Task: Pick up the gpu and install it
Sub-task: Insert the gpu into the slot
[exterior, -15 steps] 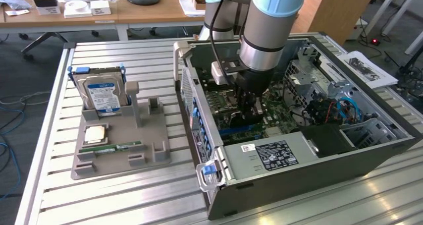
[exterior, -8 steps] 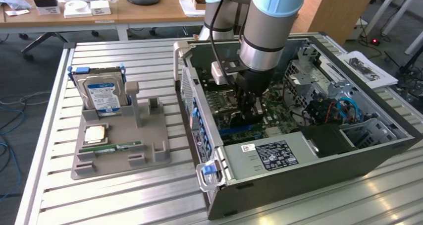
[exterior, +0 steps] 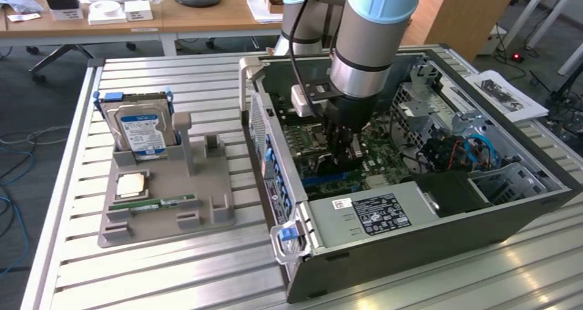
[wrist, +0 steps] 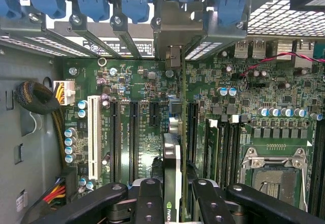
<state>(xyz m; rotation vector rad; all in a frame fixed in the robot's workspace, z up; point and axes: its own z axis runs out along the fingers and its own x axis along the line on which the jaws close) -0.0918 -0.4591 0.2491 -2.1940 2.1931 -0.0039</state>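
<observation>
1. gripper (wrist: pixel 175 206): jaws narrowly parted, clamped on the gpu's top edge.
2. gpu (wrist: pixel 171 158): thin, stiff, probably light and fragile; best held by its edges. Upright, edge-on over motherboard (wrist: pixel 137 82) slots, inside case (exterior: pixel 410 235).

On slatted aluminium table (exterior: pixel 182 276), grey plastic holder tray (exterior: pixel 207 187). Upright in its far slot, silver hard drive with blue-white label (exterior: pixel 141 129). Flat toward its nearer end, narrow green memory stick (exterior: pixel 153 204), just beside square beige processor chip (exterior: pixel 130 184).
</observation>
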